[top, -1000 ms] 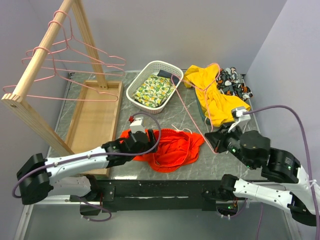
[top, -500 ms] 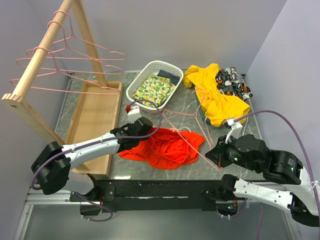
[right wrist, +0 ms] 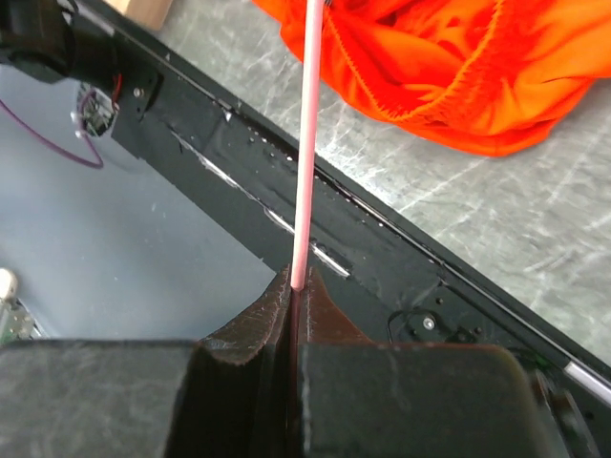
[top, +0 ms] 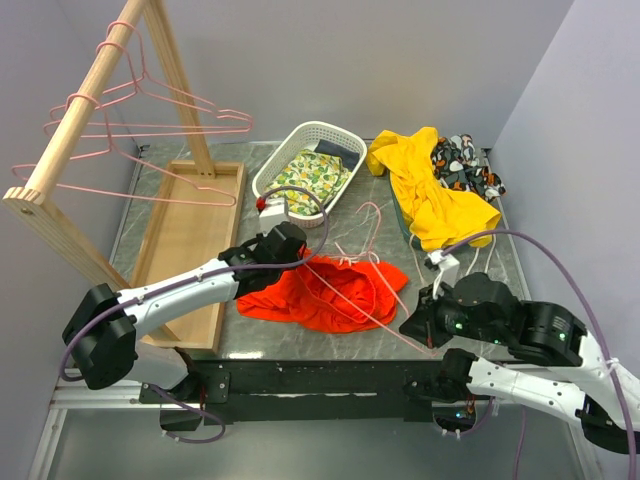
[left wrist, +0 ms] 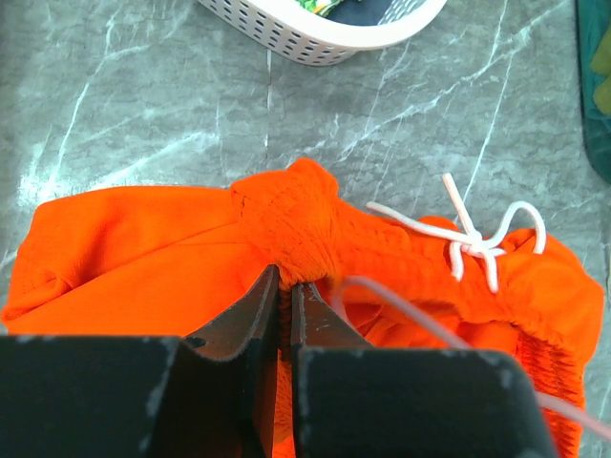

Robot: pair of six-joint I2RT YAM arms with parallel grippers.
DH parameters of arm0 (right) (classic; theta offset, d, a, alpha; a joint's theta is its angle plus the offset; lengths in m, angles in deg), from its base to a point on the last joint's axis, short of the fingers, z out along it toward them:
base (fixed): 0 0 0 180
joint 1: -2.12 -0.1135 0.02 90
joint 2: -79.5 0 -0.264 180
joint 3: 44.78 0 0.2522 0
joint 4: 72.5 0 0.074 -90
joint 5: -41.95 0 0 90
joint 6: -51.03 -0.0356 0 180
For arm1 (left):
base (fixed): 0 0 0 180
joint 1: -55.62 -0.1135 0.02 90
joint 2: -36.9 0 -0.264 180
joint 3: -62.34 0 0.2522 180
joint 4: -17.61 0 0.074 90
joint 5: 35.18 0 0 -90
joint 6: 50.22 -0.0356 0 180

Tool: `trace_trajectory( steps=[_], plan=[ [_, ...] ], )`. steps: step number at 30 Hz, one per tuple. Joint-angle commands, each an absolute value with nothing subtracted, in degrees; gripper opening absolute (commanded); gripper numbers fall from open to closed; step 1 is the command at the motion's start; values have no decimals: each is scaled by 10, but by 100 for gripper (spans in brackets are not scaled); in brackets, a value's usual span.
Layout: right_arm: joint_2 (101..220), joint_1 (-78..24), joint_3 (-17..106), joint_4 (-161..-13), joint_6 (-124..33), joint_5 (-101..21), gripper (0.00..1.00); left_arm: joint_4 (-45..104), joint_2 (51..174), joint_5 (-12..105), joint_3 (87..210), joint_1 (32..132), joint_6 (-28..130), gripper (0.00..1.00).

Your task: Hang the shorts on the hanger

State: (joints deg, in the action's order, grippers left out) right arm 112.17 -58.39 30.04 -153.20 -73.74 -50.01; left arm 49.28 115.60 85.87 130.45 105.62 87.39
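Observation:
The orange-red shorts [top: 335, 292] lie crumpled on the marble table near its front edge. Their white drawstring [left wrist: 477, 244] shows by the gathered waistband. My left gripper [top: 298, 263] is at their far left corner. In the left wrist view it [left wrist: 286, 282] is shut on a bunched fold of the shorts [left wrist: 143, 248] at the waistband. My right gripper [top: 422, 328] hovers at the table's front edge, right of the shorts. It [right wrist: 298, 284] is shut on the pink wire of the hanger [right wrist: 308, 143]. The hanger [top: 374, 210] slants over the shorts, hook toward the back.
A wooden rack [top: 90, 100] with several pink hangers stands at the left over a wooden tray [top: 190, 240]. A white basket [top: 300, 135] holding a lemon-print cloth [top: 312, 178] sits behind the shorts. A yellow garment [top: 430, 200] and a patterned cloth [top: 465, 165] lie at the back right.
My left gripper has shut on the shorts' waistband. My right arm has pulled the hanger away from the yellow garment toward the front edge, so it now slants across the shorts.

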Motion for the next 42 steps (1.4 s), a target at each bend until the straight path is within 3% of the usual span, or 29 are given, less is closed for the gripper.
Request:
trace_trajectory(
  steps=[1,9,14,20,24,30,33,34,39,42],
  plan=[
    [1124,-587,258,-1451,-716,-464,0,468,1140,853,1330,1053,842,9],
    [1107,-586,333,-1523,-721,-503,0,497,1147,874,1346,1049,839,8],
    [1103,-586,290,-1485,-718,-460,0,443,1121,831,1328,1049,814,8],
    [1101,-586,201,-1357,-719,-475,0,381,1068,768,1292,1065,765,8],
    [1067,-587,86,-1160,-713,-480,0,344,1049,741,1249,1091,756,9],
    [1055,-607,-79,-937,-686,-575,0,334,1054,753,1215,1105,760,23],
    [1042,-615,-141,-863,-670,-601,0,339,1050,754,1217,1107,753,38],
    [1039,-618,-154,-836,-668,-614,0,342,1043,757,1217,1109,748,47],
    [1046,-621,-179,-800,-651,-628,0,323,998,735,1189,1129,713,62],
    [1060,-621,-172,-805,-640,-622,0,282,973,719,1180,1140,694,65]
  ],
)
